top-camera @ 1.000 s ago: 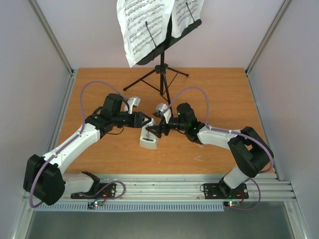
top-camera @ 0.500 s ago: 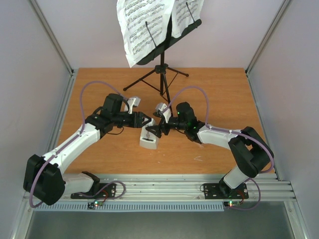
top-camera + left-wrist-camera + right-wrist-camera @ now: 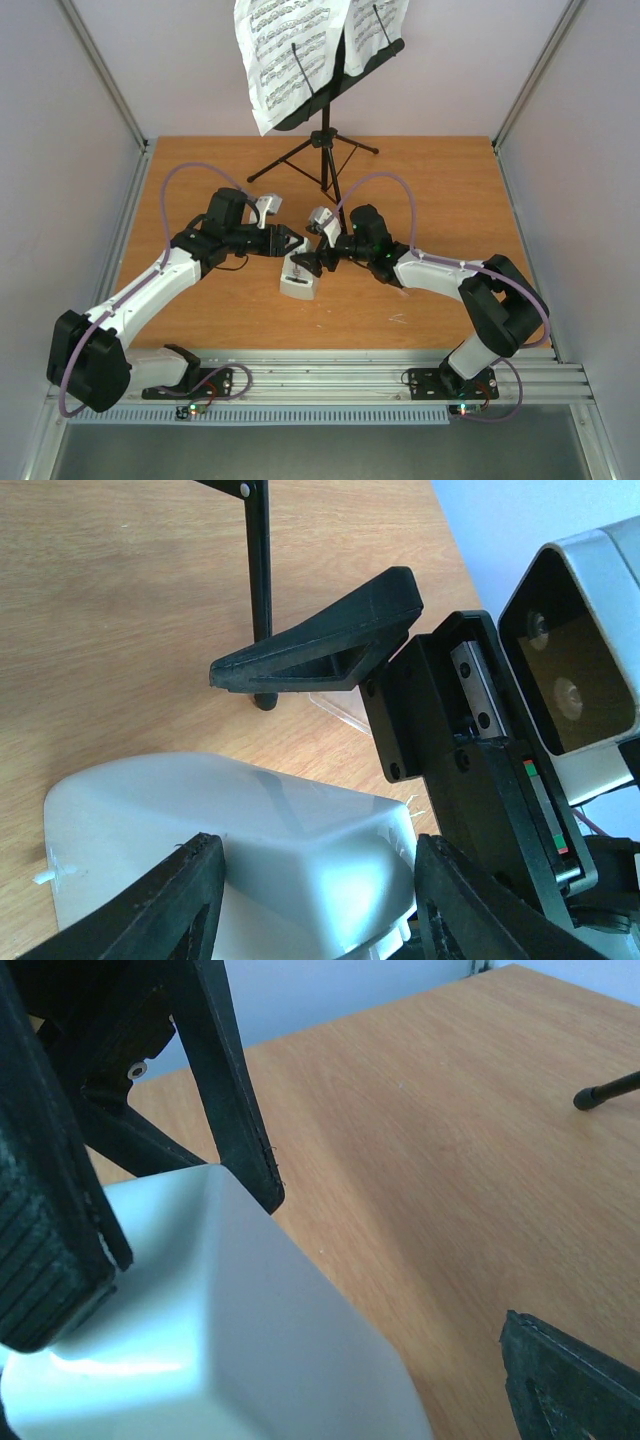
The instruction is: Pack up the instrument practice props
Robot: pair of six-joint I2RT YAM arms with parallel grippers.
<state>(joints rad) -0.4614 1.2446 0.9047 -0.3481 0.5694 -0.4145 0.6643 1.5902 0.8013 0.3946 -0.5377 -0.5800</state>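
The pale grey metronome [image 3: 299,283], lying mid-counter [image 3: 440,190], is clasped at its sides by the left gripper [image 3: 290,242]. The right gripper [image 3: 313,258] is spread wide just beside it. The music stand [image 3: 325,140] is set behind.

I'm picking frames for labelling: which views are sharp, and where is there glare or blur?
Top view: sharp, evenly lit, only soft shadows on the table. Left wrist: wood grain crisp, the metronome up close slightly soft with a faint sheen. Right wrist: metronome blurred, a bright patch low on it.
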